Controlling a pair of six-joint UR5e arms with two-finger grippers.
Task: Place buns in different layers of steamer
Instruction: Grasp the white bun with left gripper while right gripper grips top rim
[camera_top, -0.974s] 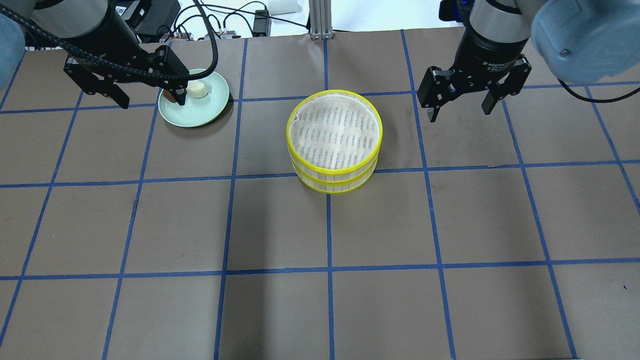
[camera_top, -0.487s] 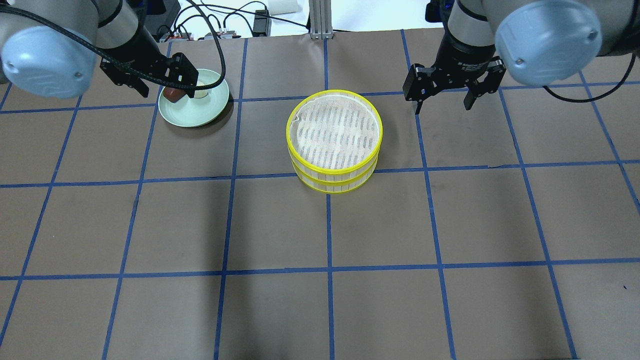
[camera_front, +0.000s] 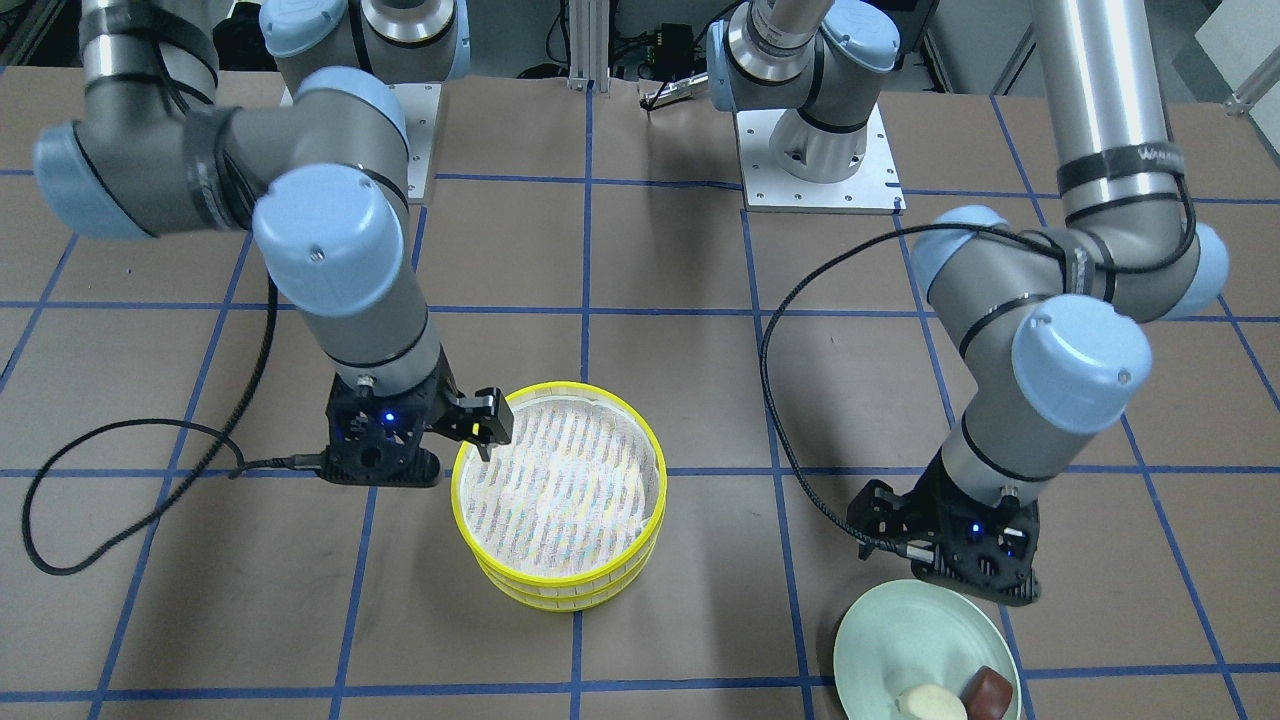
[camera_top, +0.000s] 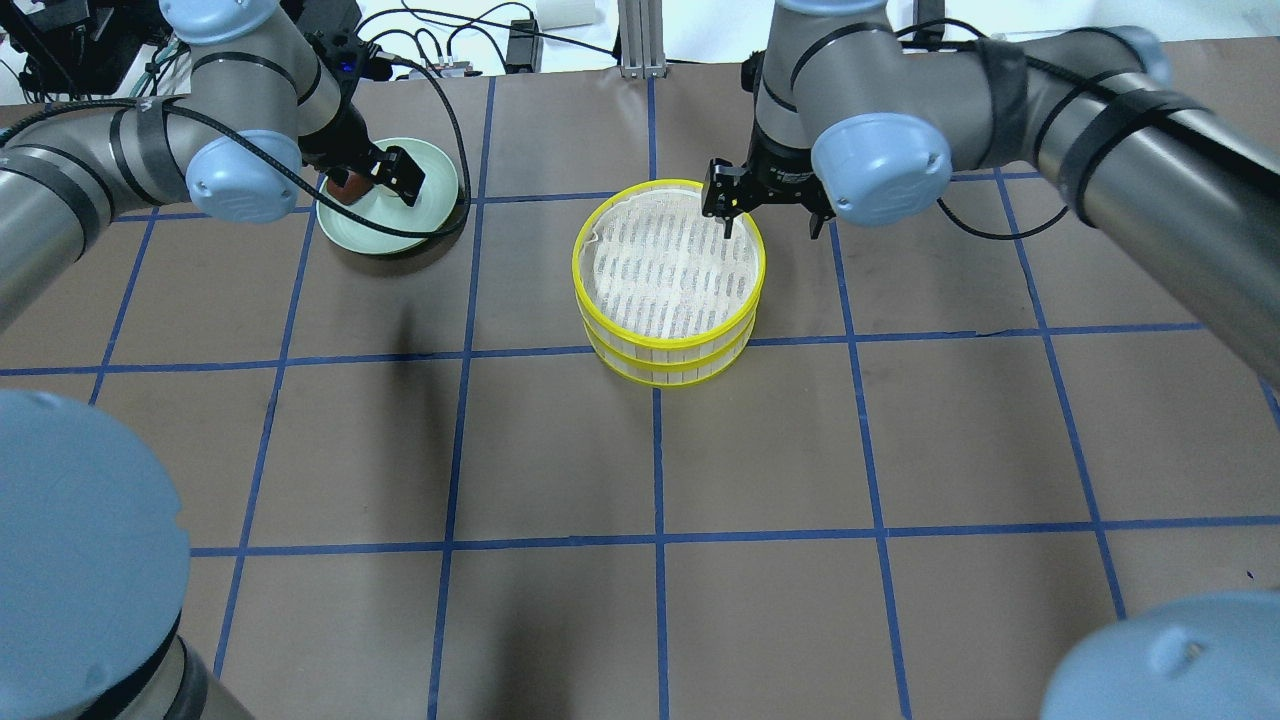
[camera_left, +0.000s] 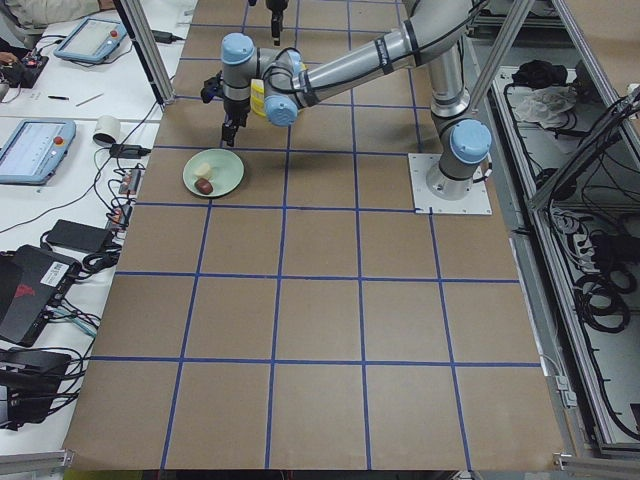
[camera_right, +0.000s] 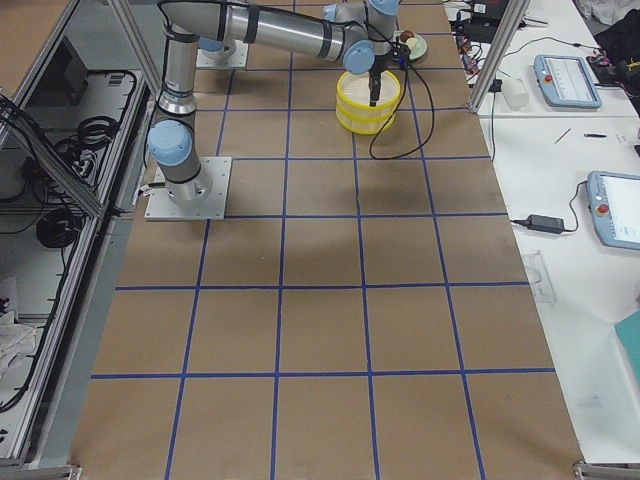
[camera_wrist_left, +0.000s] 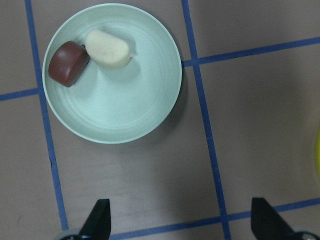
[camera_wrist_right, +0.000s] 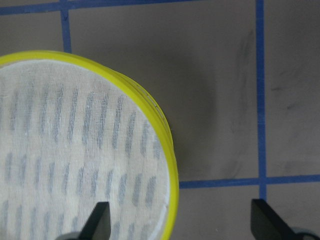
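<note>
Two buns, a cream-white bun (camera_wrist_left: 107, 48) and a reddish-brown bun (camera_wrist_left: 68, 63), lie touching each other on a pale green plate (camera_wrist_left: 125, 115). The plate sits well apart from the steamer (camera_top: 668, 345), on the robot's left of it. Neither bun is in the steamer yet, so by the look of it nothing of the placing is done.

The steamer stands as two yellow-rimmed trays stacked one on the other. The upper tray's white mesh floor is bare. The lower tray is covered by the upper one, so its inside cannot be seen.

The right gripper (camera_wrist_right: 181, 222) hangs over the steamer's right rim, jaws wide apart and holding nothing, one finger above the mesh and the other outside the rim. The left gripper (camera_wrist_left: 182, 222) hovers well to the steamer's left, near the plate, jaws also wide apart and empty.

Judging from this, lifting the upper tray and moving both buns remain. All rests on a brown worktop (camera_top: 560, 450) gridded with blue tape.
</note>
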